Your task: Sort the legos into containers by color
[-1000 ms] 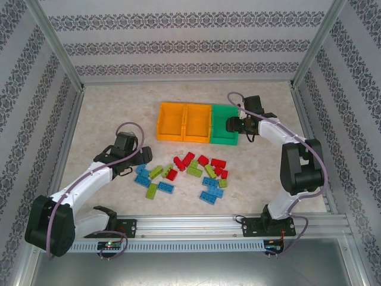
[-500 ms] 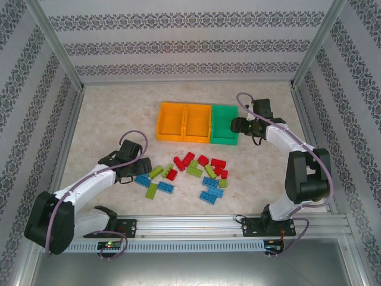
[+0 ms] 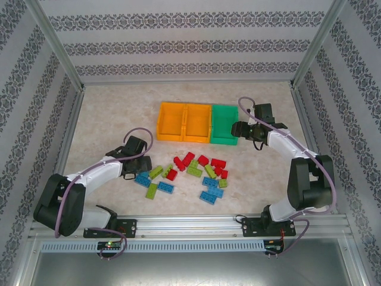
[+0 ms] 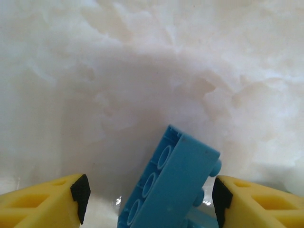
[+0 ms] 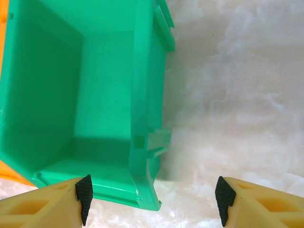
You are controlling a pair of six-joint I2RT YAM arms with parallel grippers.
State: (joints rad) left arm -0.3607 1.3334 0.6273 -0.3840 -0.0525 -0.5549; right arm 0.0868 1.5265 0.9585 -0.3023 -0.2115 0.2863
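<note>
Red, sky-blue and lime-green legos [image 3: 191,170] lie scattered on the table in front of the containers: two orange bins [image 3: 171,122] [image 3: 197,122] and a green bin [image 3: 224,124] in a row. My left gripper [image 3: 138,168] is low at the pile's left end. In the left wrist view its jaws [image 4: 149,199] stand open around a blue lego [image 4: 171,183] tipped on edge, with a gap at the left pad [image 4: 80,197]. My right gripper [image 3: 237,128] is open at the green bin's right side. In its wrist view the jaws [image 5: 152,199] straddle the green bin's [image 5: 76,95] near right corner.
Patterned walls and metal frame posts [image 3: 56,53] enclose the table. An aluminium rail [image 3: 190,223] with both arm bases runs along the near edge. Bare tabletop [image 3: 113,113] lies left of the bins and behind them.
My left gripper has dropped toward the blue legos at the pile's left end and its jaws have narrowed. The right wrist has drifted rightward, off the green bin's interior to its right wall.
</note>
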